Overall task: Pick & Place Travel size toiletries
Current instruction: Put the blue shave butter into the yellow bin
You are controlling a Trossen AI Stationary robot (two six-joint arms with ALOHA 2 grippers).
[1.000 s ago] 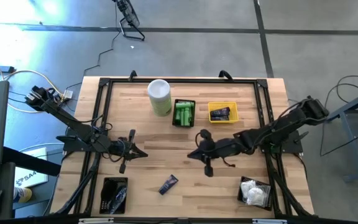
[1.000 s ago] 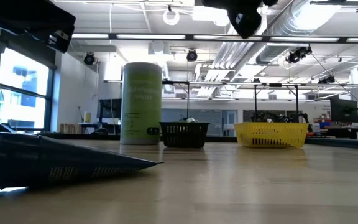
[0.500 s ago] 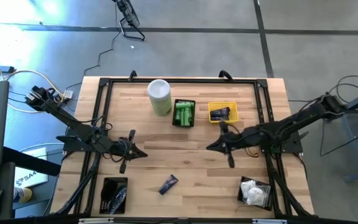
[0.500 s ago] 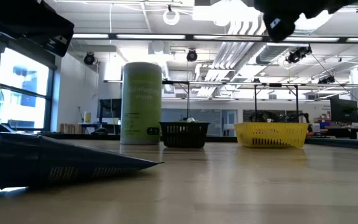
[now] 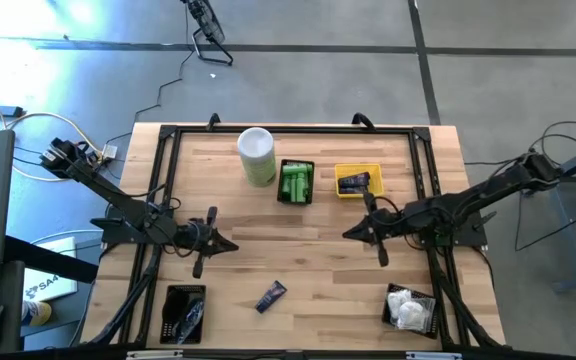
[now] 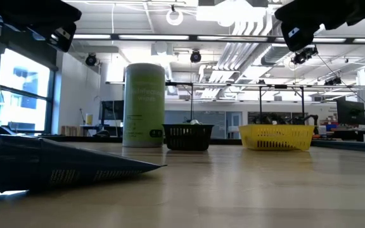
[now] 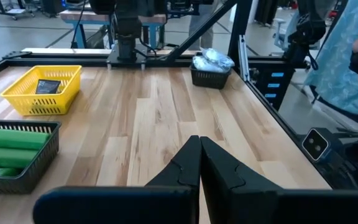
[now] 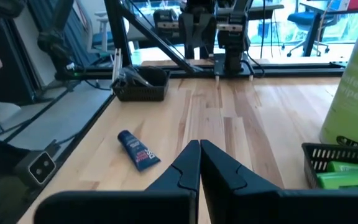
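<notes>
A dark navy tube (image 5: 271,296) lies flat on the wooden table near the front middle; it also shows in the right wrist view (image 8: 137,150) and as the big dark shape close to the low camera (image 6: 68,166). My left gripper (image 5: 232,246) hovers shut at the table's left, pointing toward the middle (image 7: 199,149). My right gripper (image 5: 347,236) hovers shut at the right, pointing toward the middle (image 8: 199,152), well to the right of and beyond the tube. Neither gripper has anything between its fingers.
A white-and-green canister (image 5: 256,155) stands at the back. Beside it are a black basket of green bottles (image 5: 296,183) and a yellow basket (image 5: 357,181) holding two navy tubes. Black baskets stand at the front left (image 5: 184,312) and, with white packets, at the front right (image 5: 410,307).
My right gripper has drawn back from the table's middle toward the right edge, staying shut and holding nothing. The navy tube has stayed where it lay.
</notes>
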